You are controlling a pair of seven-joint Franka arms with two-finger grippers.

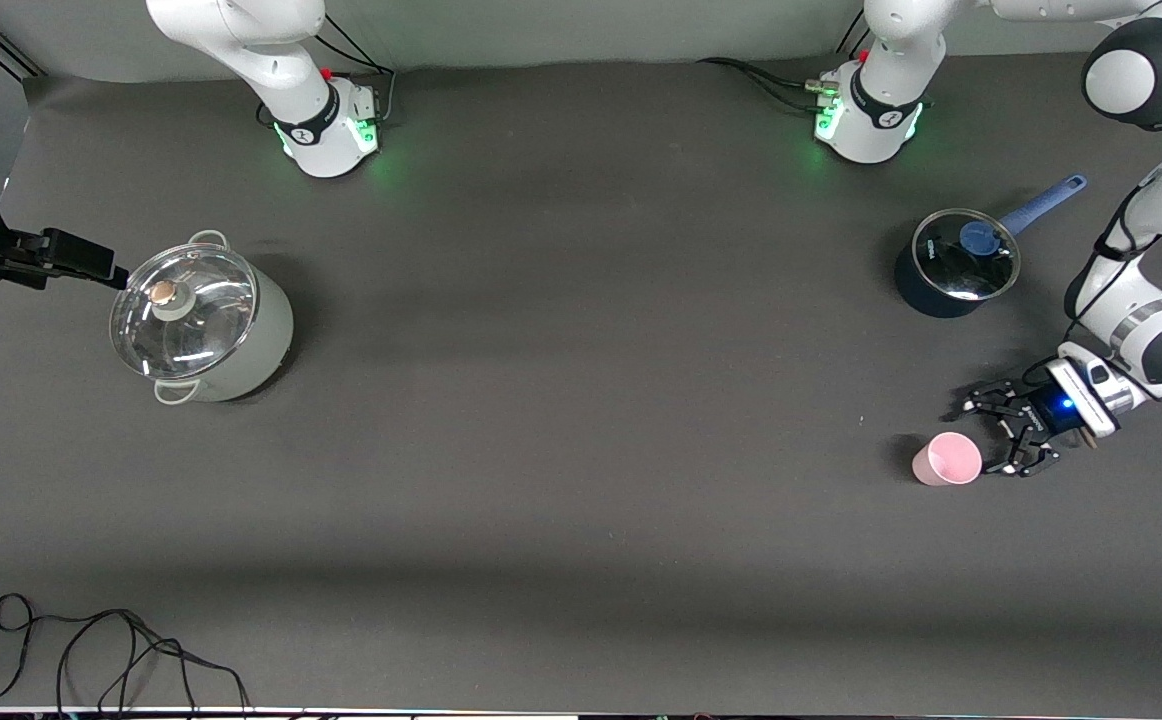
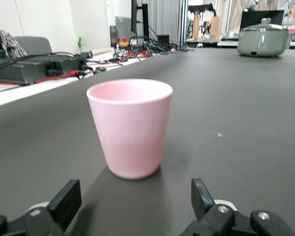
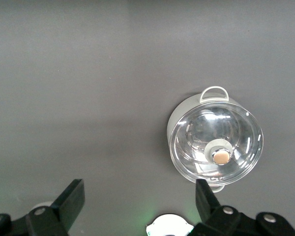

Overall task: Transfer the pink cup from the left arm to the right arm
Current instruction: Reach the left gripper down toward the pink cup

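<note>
Beside my left gripper [image 1: 991, 438] stands the small light-pink plastic cup [image 1: 947, 459], upright on the dark grey table [image 1: 581, 480], mouth up, at the left arm's end of the table. Left gripper is low by the table with its black linkage fingers [image 2: 65, 202] spread wide, released, nothing between them. In the left wrist view the cup [image 2: 131, 127] sits just ahead of the two fingertips, centred on the gap, apart from both. No contact with the cup.

Relative to the pink cup: the dark blue saucepan with glass lid and long blue handle [image 1: 956, 262] is farther from the front camera, toward the left arm's base, well apart from the cup. The pale green two-handled pot with glass lid and round knob [image 1: 201, 322] is well apart from the cup, at the right arm's end of the table, a little farther from the front camera than the cup.

My right gripper [image 1: 91, 268] waits up in the air over the table just beside the green pot, at that pot's edge. Right wrist view looks straight down on the pot [image 3: 215, 143]; its fingers [image 3: 71, 201] stand apart, released, holding nothing.

A loose black cable [image 1: 101, 650] lies on the table nearer the front camera than the cup, at the right arm's end.
</note>
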